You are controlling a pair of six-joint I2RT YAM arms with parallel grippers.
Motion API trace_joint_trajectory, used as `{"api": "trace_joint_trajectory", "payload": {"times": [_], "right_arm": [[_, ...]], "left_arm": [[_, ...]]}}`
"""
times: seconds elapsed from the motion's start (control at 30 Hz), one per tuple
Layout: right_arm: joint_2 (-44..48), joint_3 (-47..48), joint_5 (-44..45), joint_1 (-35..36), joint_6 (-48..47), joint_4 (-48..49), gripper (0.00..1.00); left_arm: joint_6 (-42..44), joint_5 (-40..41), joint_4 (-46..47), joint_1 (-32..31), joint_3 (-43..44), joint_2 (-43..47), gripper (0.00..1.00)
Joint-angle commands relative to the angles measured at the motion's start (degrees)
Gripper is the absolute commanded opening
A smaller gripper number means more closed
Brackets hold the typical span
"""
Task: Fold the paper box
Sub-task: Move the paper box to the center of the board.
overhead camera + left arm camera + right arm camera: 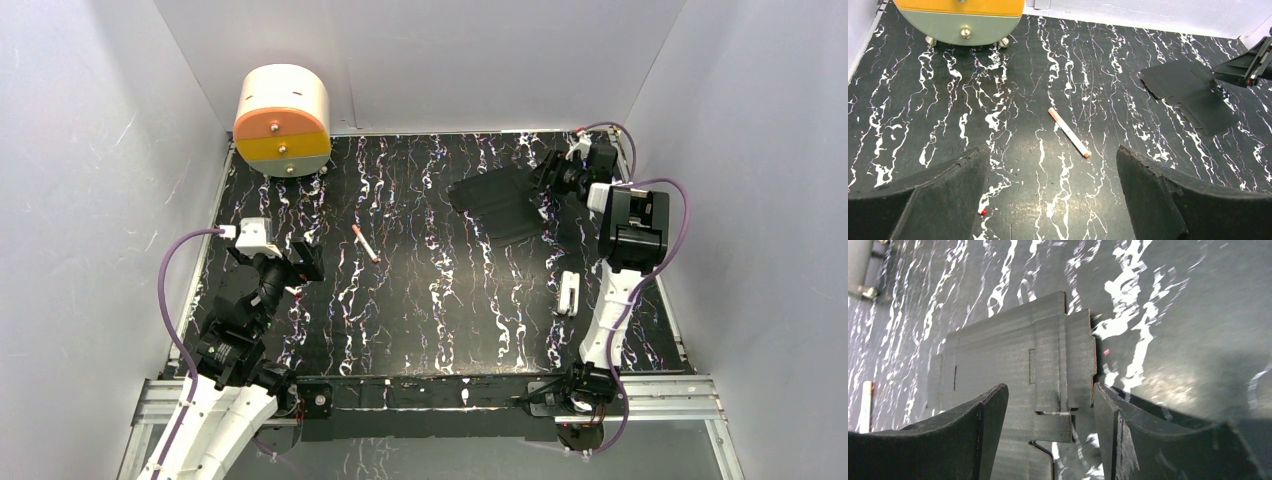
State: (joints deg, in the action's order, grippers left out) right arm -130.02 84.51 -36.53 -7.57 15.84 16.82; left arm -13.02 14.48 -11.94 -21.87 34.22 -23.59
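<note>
Toward the upper right of the overhead view, the paper box (500, 203) lies flat and unfolded on the desk (430, 320), with my right fingers (550, 180) at its right edge. My left fingers (305, 263) hang at the left, well apart from it.

Left wrist view: those fingers gape wide around nothing, a thin white stick (1068, 132) beyond them, the box at upper right.

Right wrist view: my fingers stand parted, straddling the box's flaps at lower centre. Whether either touches the card I cannot tell.
</note>
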Motion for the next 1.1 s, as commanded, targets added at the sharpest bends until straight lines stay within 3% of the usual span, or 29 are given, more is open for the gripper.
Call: {"api": "trace_joint_trajectory", "payload": {"times": [0.0, 0.4, 0.53, 0.8, 1.07], "right_arm": [[3.4, -8.1, -3.2, 2.1, -0.5, -2.8, 0.71], [19.5, -27.8, 3.0, 13.1, -6.4, -6.7, 0.68], [25.9, -32.4, 6.4, 14.9, -5.9, -7.4, 0.69], [35.3, -38.5, 11.3, 15.0, 0.1, -1.7, 0.79], [31.7, -35.9, 13.7, 14.9, 6.1, 1.1, 0.80]], "left_arm": [[0.6, -0.9, 1.7, -0.3, -0.1, 0.3, 0.94], [0.3, -2.4, 1.4, -0.4, -0.1, -0.1, 0.94], [-0.4, -7.6, 3.1, -0.6, 0.0, -2.4, 0.95], [-6.0, -12.4, 3.3, -0.9, 5.4, -18.2, 0.96], [-10.2, -19.8, 7.1, -1.0, 16.2, -38.4, 0.94]]}}
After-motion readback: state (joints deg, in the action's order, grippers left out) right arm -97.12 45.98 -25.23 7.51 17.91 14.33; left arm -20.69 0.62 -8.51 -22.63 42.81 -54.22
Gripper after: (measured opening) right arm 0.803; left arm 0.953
